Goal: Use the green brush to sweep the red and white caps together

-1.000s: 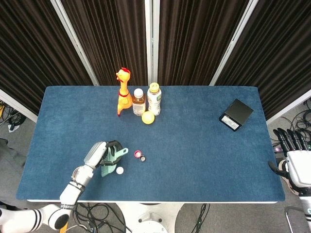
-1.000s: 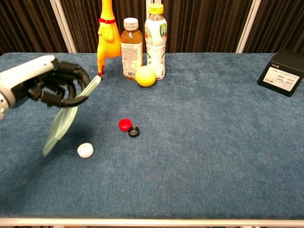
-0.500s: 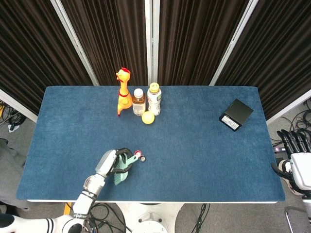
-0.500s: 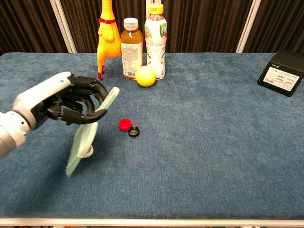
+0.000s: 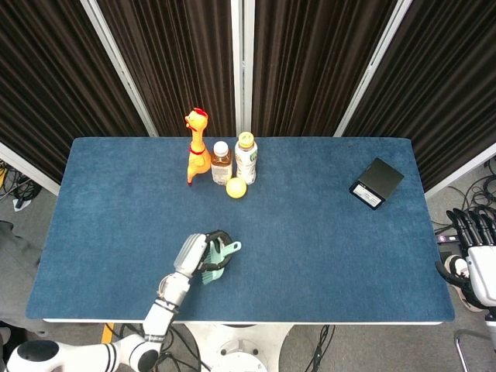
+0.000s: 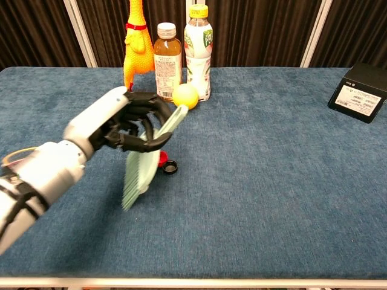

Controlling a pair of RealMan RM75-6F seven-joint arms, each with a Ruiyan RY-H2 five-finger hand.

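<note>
My left hand grips the green brush, bristles down, near the table's front middle. In the chest view a sliver of the red cap shows just right of the bristles, with a small black cap beside it. The white cap is hidden behind the brush and hand in the head view, but a sliver of it shows at the brush's lower right edge in the chest view. My right hand hangs off the table's right edge, fingers apart and holding nothing.
At the back middle stand a yellow rubber chicken, an amber bottle, a green-label bottle and a yellow ball. A black box lies at the right on the blue table.
My left hand has swept the brush rightward across the front of the table. It has now passed the spot where the white cap lay and reaches the red cap.
</note>
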